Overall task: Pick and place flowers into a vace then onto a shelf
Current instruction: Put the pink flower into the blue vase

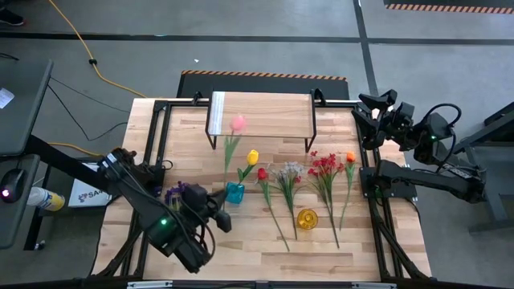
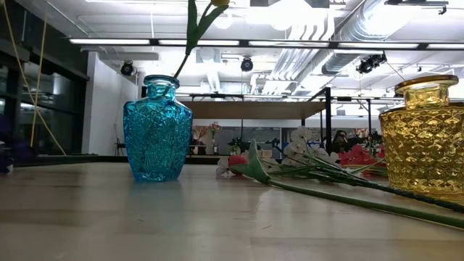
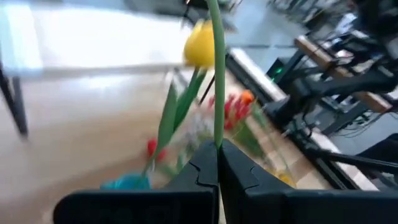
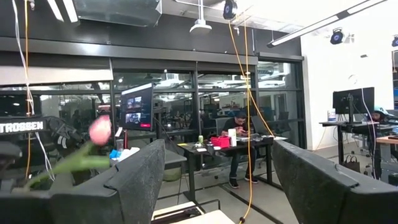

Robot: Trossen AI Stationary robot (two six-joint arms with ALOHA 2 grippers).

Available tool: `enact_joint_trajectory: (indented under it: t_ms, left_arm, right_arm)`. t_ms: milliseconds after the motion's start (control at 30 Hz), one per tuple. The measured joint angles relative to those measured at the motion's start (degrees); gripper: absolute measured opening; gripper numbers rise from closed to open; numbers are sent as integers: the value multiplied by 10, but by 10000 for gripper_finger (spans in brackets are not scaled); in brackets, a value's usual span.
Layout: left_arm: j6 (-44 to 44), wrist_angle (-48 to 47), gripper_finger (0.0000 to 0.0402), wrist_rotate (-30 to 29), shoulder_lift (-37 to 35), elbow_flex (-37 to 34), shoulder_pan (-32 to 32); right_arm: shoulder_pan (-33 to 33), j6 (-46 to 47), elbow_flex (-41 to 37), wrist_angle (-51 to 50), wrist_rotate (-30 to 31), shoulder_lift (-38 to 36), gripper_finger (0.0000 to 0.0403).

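My left gripper (image 1: 222,209) is shut on the green stem of a pink flower (image 1: 238,123), whose bloom stands over the front edge of the shelf (image 1: 273,108). Just beside the gripper stands a blue vase (image 1: 234,193) with a yellow tulip (image 1: 252,156) stuck in its neck. Red, white and orange flowers (image 1: 317,172) lie flat on the table to the right of it, with a yellow vase (image 1: 307,218) standing among their stems. My right gripper (image 1: 374,112) waits open, raised at the table's far right corner. My left gripper pinches the pink flower's thin green stem (image 3: 217,134) between its two fingers, at their free ends. The fingers lie across the stem. The stem runs on past them toward the bloom, which is in the air (image 4: 99,129); its lower end is hidden by the gripper.
A purple flower (image 1: 175,193) lies beside my left arm. The shelf, with a white strip (image 1: 217,112) at its left end, stands at the table's far side. Black frame rails (image 1: 157,136) run along both table sides. Bare wood lies at the near edge.
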Motion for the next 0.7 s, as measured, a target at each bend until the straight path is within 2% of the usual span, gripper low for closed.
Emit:
enact_joint_trajectory:
  t_ms: [233,367,700]
  left_arm:
    - [128,0,31,-130,-8,0,0]
    - [169,0,31,-203,-8,-6,0]
    - [174,1,31,-211,-5,-42,25]
  right_arm:
    - [0,6,0,-2,-1,0,287]
    - [0,6,0,-2,-1,0,287]
    - [0,15,0,-2,0,0,287]
